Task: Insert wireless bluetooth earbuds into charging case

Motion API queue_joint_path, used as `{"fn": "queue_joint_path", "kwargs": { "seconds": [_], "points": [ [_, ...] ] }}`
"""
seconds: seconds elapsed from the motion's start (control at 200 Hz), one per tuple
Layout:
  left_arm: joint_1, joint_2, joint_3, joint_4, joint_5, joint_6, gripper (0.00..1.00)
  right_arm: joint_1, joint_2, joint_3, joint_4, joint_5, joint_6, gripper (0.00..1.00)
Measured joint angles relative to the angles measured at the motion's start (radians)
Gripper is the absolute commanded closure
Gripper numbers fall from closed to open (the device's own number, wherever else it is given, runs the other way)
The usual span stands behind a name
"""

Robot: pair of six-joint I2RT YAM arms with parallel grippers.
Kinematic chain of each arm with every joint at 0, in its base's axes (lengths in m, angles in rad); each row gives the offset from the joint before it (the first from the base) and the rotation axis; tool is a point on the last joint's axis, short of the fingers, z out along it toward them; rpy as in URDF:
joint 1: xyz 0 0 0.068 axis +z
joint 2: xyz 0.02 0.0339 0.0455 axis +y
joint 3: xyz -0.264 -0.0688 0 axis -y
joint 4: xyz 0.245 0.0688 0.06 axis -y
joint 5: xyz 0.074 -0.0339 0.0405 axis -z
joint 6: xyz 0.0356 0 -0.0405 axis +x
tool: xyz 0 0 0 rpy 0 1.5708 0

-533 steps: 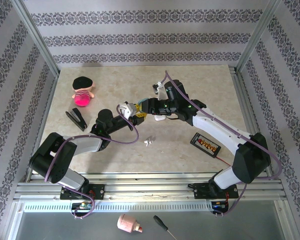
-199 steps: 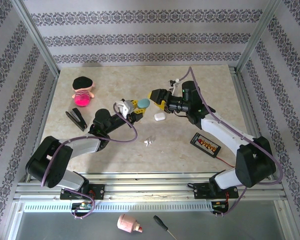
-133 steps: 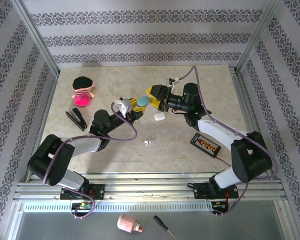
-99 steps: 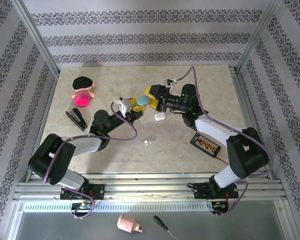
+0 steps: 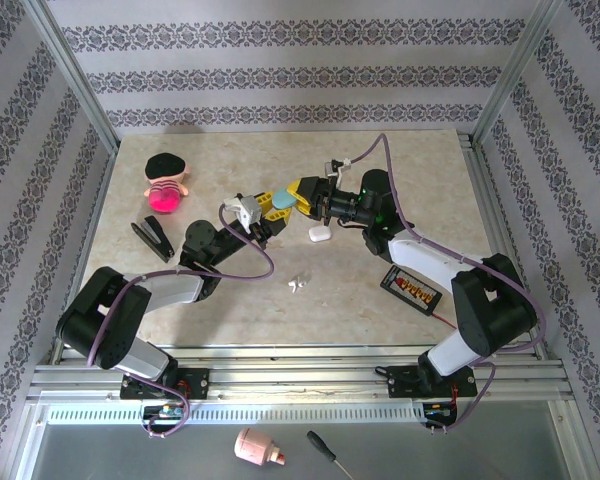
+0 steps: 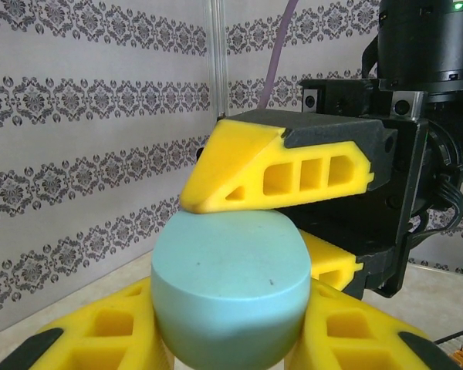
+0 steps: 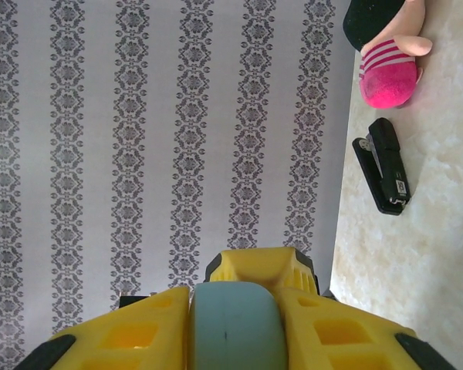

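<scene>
Left claw (image 6: 230, 343) is drawn in narrow and clamped: its two yellow fingers (image 6: 100, 333) press the flanks of the teal case (image 6: 230, 287), which sits up off the counter (image 5: 230, 300). And here is the right claw (image 6: 297, 223) meeting it head-on, upper finger lying flat on top of the case, lower finger tucked in under its far side. From the right wrist, the case (image 7: 233, 330) is wedged snugly between that claw's own yellow fingers (image 7: 131, 339), both touching it. So both claws are gripping one case, nose to nose in mid-air above the middle of the counter, left claw (image 5: 271, 204) and right claw (image 5: 299, 192) with the teal case (image 5: 284, 199) between them.

Writing? The black device (image 5: 412, 288) by the right arm carries an orange label, but its print is too small to read.

The case is smooth, rounded like a pebble, matte pale teal, with one tiny dark speck on its face. The white earbuds (image 5: 298, 284) lie loose on the counter, near side of the claws and well apart from them, too small for detail. A white case (image 5: 319, 233) rests on the counter just below the right claw. Far left: a pink plush doll (image 5: 165, 180) in a black cap, and a black stapler (image 5: 152, 238) near it.
</scene>
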Motion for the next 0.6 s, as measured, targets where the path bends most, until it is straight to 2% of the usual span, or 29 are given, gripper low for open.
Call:
{"fn": "queue_joint_path", "kwargs": {
  "seconds": [0.075,0.2,0.25,0.455,0.605],
  "points": [
    [0.0,0.0,0.0,-0.008,0.0,0.003,0.55,0.0,-0.001,0.001,-0.014,0.001,-0.026,0.71],
    [0.0,-0.002,-0.002,-0.039,-0.007,0.015,0.25,-0.003,-0.001,0.001,-0.082,0.008,-0.095,0.71],
    [0.0,-0.012,-0.011,-0.056,-0.016,0.031,0.16,-0.01,-0.001,0.001,-0.118,0.015,-0.129,0.71],
    [0.0,-0.098,-0.045,-0.199,-0.019,0.071,0.0,-0.073,-0.001,0.01,-0.288,0.068,-0.289,0.71],
    [-0.002,-0.137,-0.045,-0.351,-0.008,0.114,0.0,-0.122,0.0,0.044,-0.473,0.163,-0.465,0.71]
  ]
}}
